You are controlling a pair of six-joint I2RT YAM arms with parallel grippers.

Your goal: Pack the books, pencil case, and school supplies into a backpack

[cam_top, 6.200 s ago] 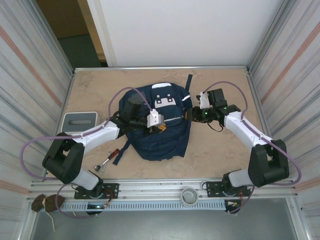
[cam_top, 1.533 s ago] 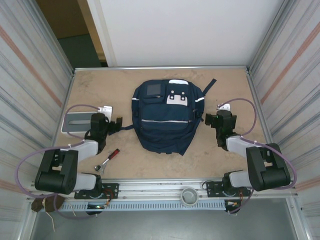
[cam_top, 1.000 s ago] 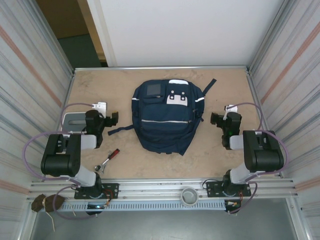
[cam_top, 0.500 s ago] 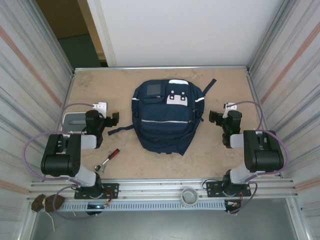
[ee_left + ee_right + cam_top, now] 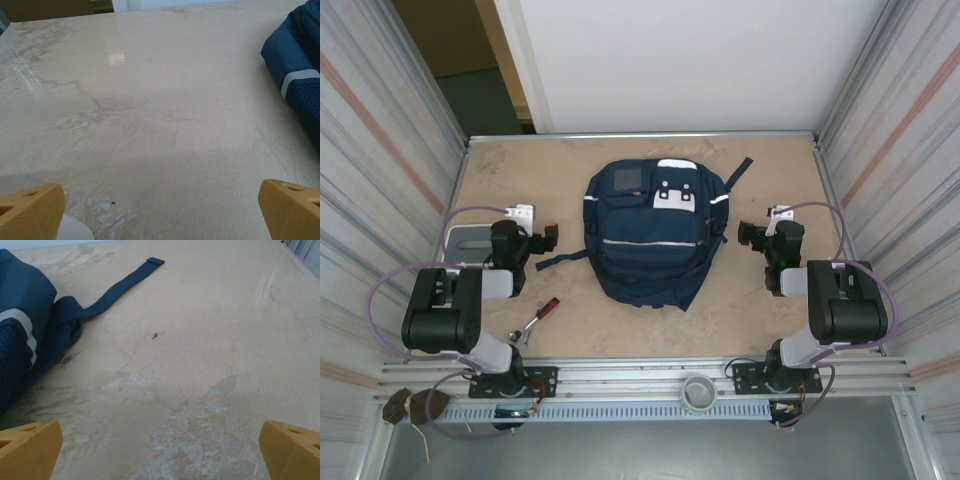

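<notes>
- The backpack (image 5: pixel 650 250) lies flat in the middle of the worktop (image 5: pixel 760 310), front side up, with its white patch and grey square patch at the far end.
- 1 dark strap (image 5: pixel 738 170) trails from the bag's far right corner across the bare worktop; in the right wrist view this strap (image 5: pixel 120 287) runs away from the bag (image 5: pixel 25 325) toward the far edge.
- The left gripper (image 5: pixel 518 243) sits low beside the bag's left side, apart from it. In its wrist view the 2 yellow fingers (image 5: pixel 30 212) are spread wide and released, with nothing between them, and a corner of the bag (image 5: pixel 300 75) shows on the right.
- The right gripper (image 5: pixel 772 238) sits near the bag's right side, not touching it. Its fingers (image 5: pixel 290 450) are also spread wide and hold nothing.
- A grey tray (image 5: pixel 470 240) rests at the left edge, just beside the left gripper.
- A red-handled metal tool (image 5: pixel 542 313) lies on the worktop near the bag's near left corner.
</notes>
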